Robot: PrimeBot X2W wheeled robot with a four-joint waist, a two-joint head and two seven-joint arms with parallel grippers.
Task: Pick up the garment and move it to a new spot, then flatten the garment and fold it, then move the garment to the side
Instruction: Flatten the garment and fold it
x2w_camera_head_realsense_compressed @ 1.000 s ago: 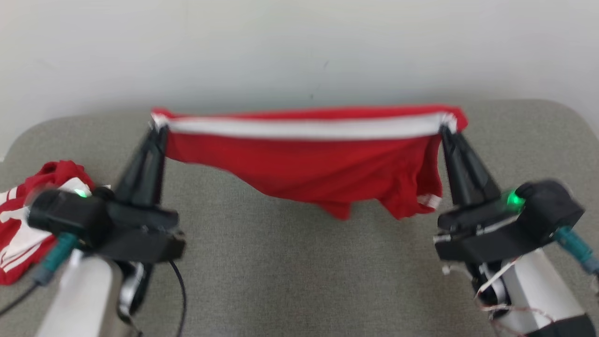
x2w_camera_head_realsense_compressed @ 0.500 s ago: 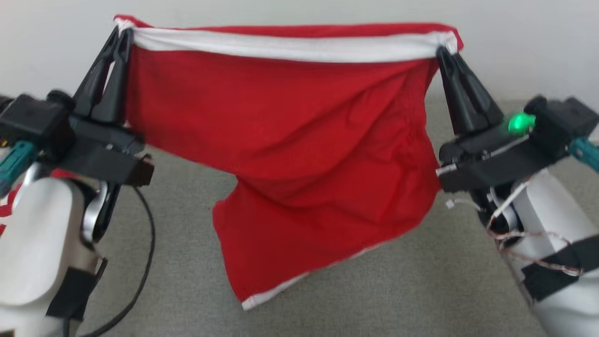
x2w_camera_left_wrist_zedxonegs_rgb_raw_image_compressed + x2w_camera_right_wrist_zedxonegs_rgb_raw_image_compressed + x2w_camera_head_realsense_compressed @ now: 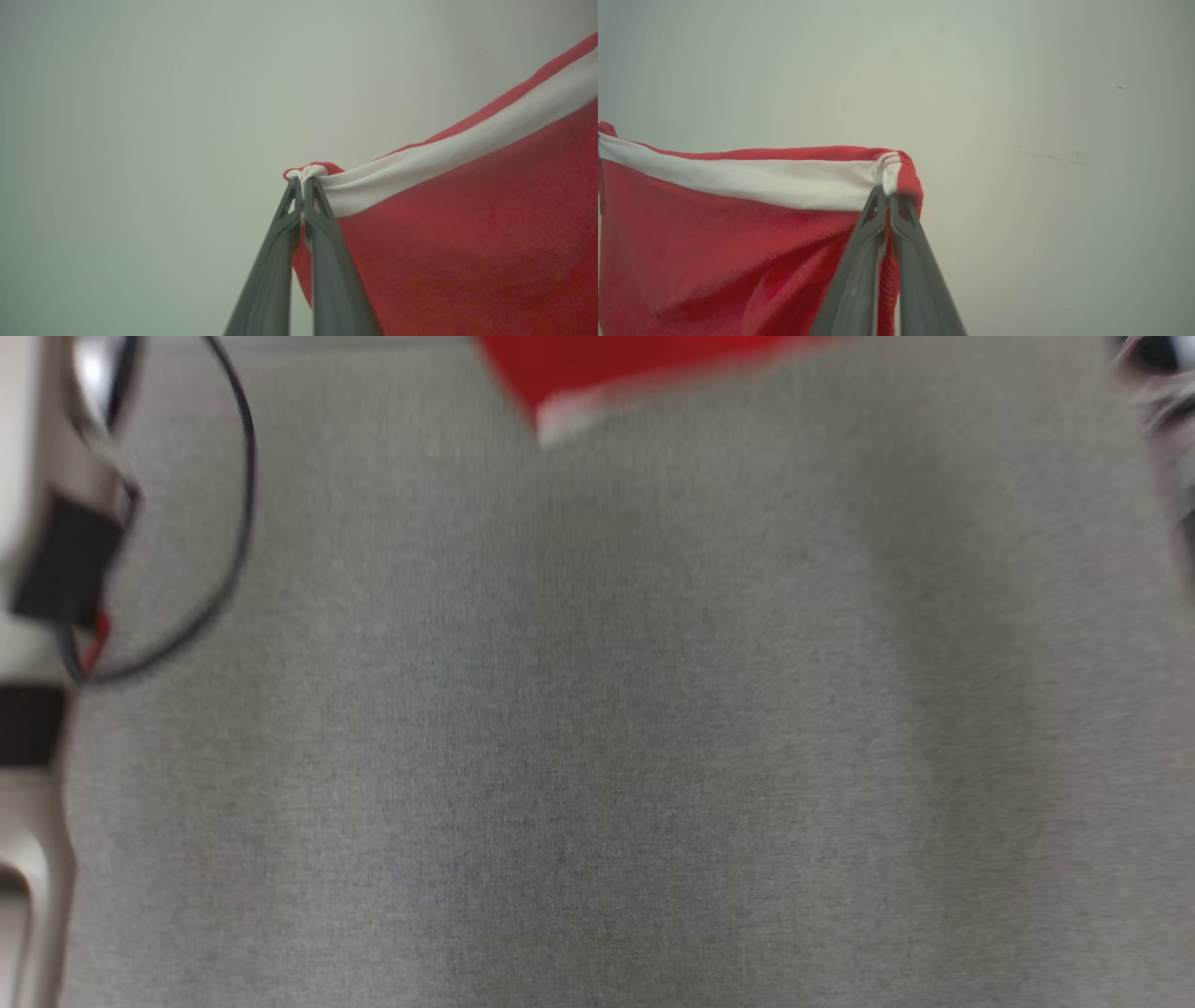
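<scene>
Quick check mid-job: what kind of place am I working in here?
Probably an indoor lab or test room: a grey fabric-covered work surface, a bare pale wall, and a red garment with a white band, held up by the left gripper and right gripper.

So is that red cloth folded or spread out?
Spread out: the red fabric garment with a white band hangs stretched between the left end effector and right end effector, each pinching a corner.

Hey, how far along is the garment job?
Pickup looks done: left hand and right hand each pinch a white-banded corner of the garment, held up spread. Moving it is underway. Laying it on the grey table, flattening, folding, setting aside remain.
</scene>
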